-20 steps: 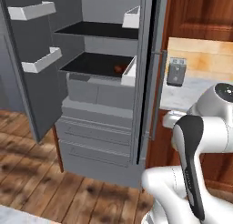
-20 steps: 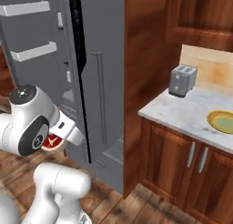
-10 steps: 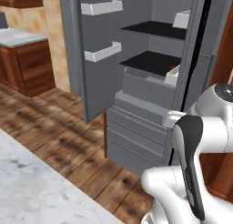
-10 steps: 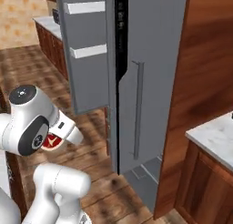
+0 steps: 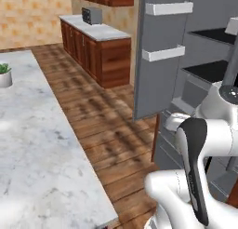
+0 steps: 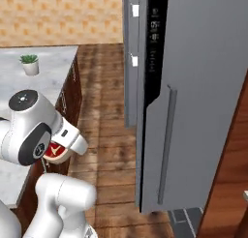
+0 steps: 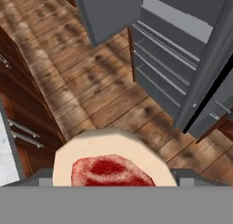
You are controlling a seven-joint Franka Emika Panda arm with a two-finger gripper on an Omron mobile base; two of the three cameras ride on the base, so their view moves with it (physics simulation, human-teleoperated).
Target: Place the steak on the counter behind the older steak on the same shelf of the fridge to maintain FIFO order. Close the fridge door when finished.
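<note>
My gripper is shut on the steak, a round puck with a bright red top and a pale cream rim, held low over the wooden floor. From the right base view the steak peeks out red under the white hand. The fridge stands to the right with its grey door swung open, and a black shelf shows inside. Its grey drawers lie ahead of the hand. The marbled counter stretches along the left. The older steak is out of view.
A small potted plant stands on the counter's far end. A second counter run with a microwave lines the side wall beyond the fridge. The fridge's shut right door has a long bar handle. Wooden floor lies between counter and fridge.
The whole picture has swung as the base turned: the fridge slid right in the left base view, and the marbled counter came in. The steak stays in my gripper.
</note>
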